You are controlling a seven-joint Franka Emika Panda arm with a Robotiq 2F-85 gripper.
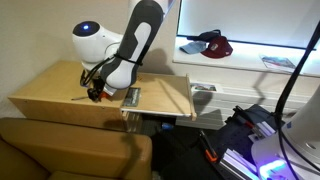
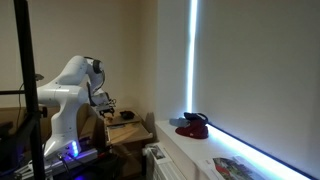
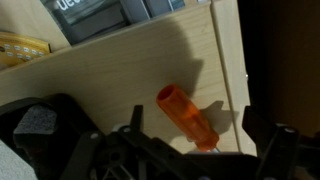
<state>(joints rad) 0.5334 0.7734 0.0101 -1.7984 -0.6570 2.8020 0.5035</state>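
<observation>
The hand (image 1: 95, 92) hangs low over the wooden tabletop (image 3: 110, 75), its fingers spread wide and gripping nothing. Between them, right of centre in the wrist view, an orange-handled screwdriver (image 3: 188, 117) lies flat, slanting toward the lower right. A red cap (image 1: 212, 44) rests on the windowsill (image 1: 250, 52) at upper right.

An exterior view looks down from high and near on the light wooden tabletop (image 1: 55, 85); an exterior view stands farther off, facing along the white windowsill (image 2: 200, 150). Both share the white robot arm (image 1: 92, 42). Wrist view: close above the tabletop, past the black gripper (image 3: 192, 140).
</observation>
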